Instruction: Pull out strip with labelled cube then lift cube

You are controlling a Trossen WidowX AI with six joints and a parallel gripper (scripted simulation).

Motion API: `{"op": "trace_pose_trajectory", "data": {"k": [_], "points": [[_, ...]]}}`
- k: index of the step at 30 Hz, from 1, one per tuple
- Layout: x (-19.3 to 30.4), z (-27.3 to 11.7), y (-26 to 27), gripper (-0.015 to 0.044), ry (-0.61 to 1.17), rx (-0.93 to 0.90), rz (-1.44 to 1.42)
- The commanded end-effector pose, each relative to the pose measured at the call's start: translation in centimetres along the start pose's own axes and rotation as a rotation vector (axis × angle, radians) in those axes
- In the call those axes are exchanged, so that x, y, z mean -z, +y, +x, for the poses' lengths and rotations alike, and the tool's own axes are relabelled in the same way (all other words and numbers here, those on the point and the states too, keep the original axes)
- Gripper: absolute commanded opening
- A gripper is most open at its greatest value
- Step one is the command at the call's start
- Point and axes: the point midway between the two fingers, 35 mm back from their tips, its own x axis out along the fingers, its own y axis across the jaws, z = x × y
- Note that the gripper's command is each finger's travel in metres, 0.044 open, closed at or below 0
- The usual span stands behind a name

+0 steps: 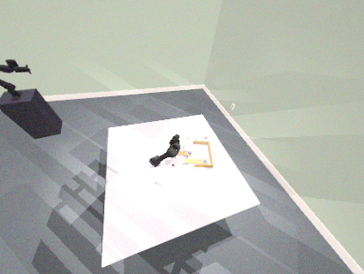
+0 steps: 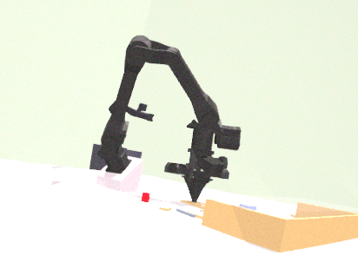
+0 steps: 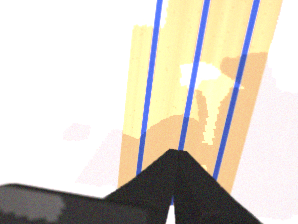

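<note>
1. near the centre of the exterior view, the gripper (image 2: 195, 196) points straight down, its fingers clenched into a single point with nothing between them; the tip meets a pale orange strip (image 2: 190, 202) lying flat on the white table (image 2: 65, 234).
2. lower middle of the wrist view: the gripper (image 3: 173, 156) appears as a dark wedge whose base is cut off by the bottom edge. beyond it the strip (image 3: 210, 75) runs toward the upper edge, marked by three blue lines (image 3: 194, 75); its far end is cut off, so whether it is in one piece cannot be told.
3. right of the gripper in the exterior view, a tan frame (image 2: 261, 226) sits on the table, its right end cut off by the picture edge; its near wall hides most of what lies inside.
4. left of the gripper in the exterior view, a small red cube (image 2: 145, 197) rests on the table, apart from the fingers; no label can be made out on it.
5. centre of the top view: arm (image 1: 165, 152), frame (image 1: 210, 155) and red cube (image 1: 173, 164) are too small for detail.
</note>
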Motion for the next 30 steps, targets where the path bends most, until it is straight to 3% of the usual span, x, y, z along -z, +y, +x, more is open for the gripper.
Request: {"op": "trace_pose_trajectory", "data": {"k": [1, 12, 17, 22, 30], "points": [[0.8, 0.4, -0.5, 0.0, 0.029, 0.01, -0.006], [0.8, 0.4, -0.5, 0.0, 0.029, 0.01, -0.006], [-0.2, -4.0, 0.1, 0.0, 0.028, 0.007, -0.006], [-0.2, -4.2, 0.1, 0.0, 0.03, 0.008, -0.006], [-3.6, -4.0, -0.1, 0.021, 0.028, 0.01, 0.061]]}}
